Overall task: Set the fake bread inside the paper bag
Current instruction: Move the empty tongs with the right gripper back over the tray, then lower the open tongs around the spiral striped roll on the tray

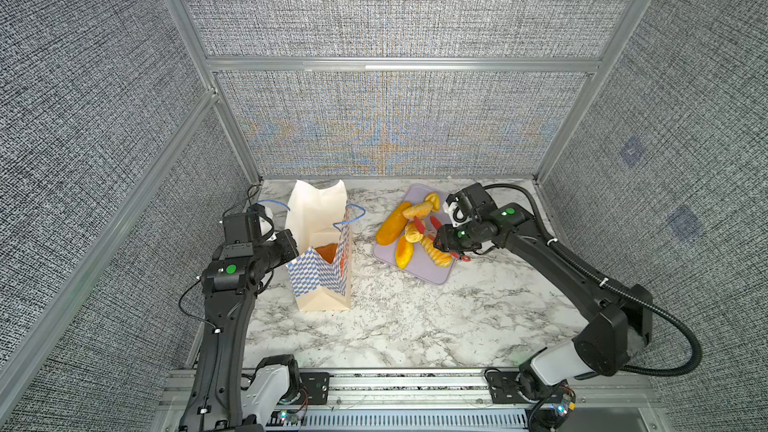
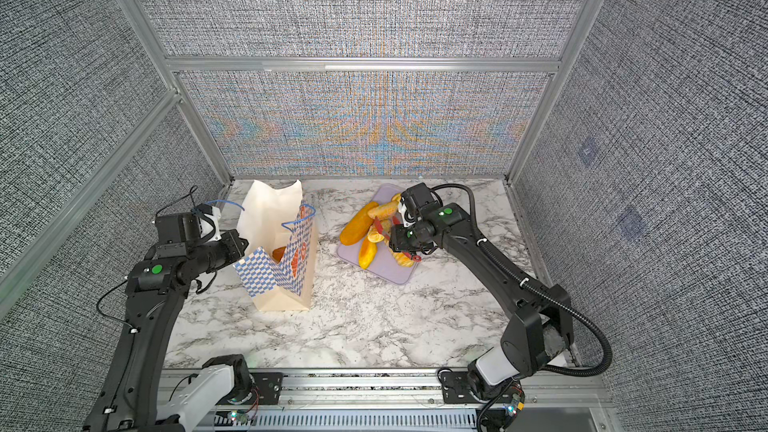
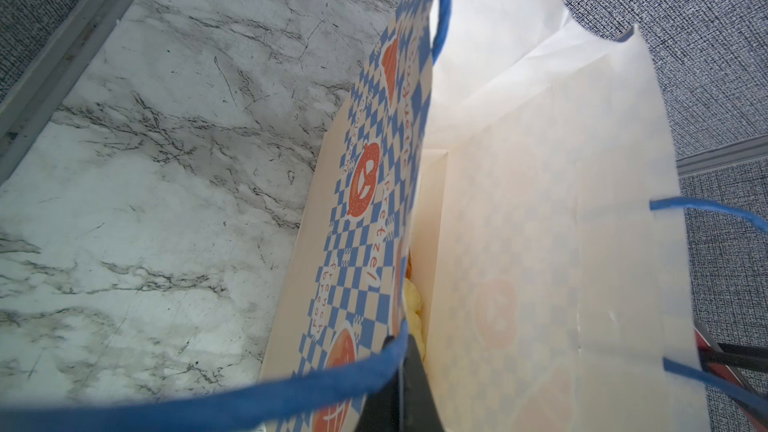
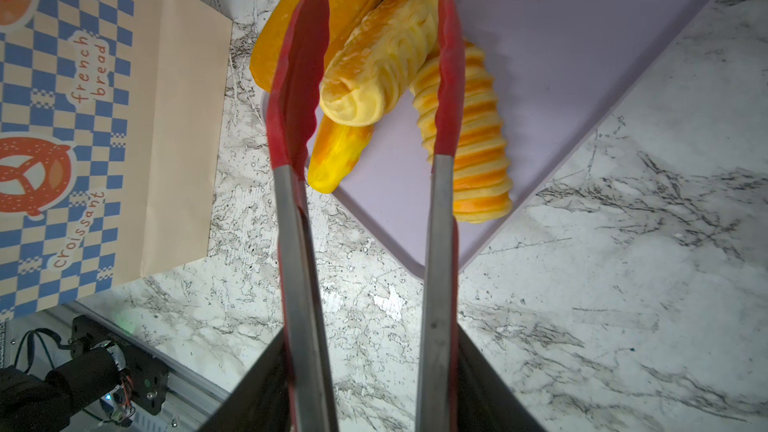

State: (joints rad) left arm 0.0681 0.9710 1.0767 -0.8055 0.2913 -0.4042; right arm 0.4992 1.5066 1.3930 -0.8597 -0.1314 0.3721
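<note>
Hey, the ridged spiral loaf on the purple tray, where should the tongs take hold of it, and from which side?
I'd pinch the ridged loaf across its narrow width, near the end by the tray edge, coming down from above. It lies flat and that end is clear on both sides, while a small bun crowds the other end. The cross ridges should help the tongs bite.

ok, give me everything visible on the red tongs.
The red tongs have two bare steel arms ending in scalloped red tips, rubbery-looking. The right gripper is clamped on the arms from outside, with both fingers against the steel. The tips stand apart, straddling a shell-patterned bun over the lavender tray; one tip crosses in front of a ridged loaf. Whether the tips press the bun cannot be told. A red loop at the hinge end shows in a top view.
</note>
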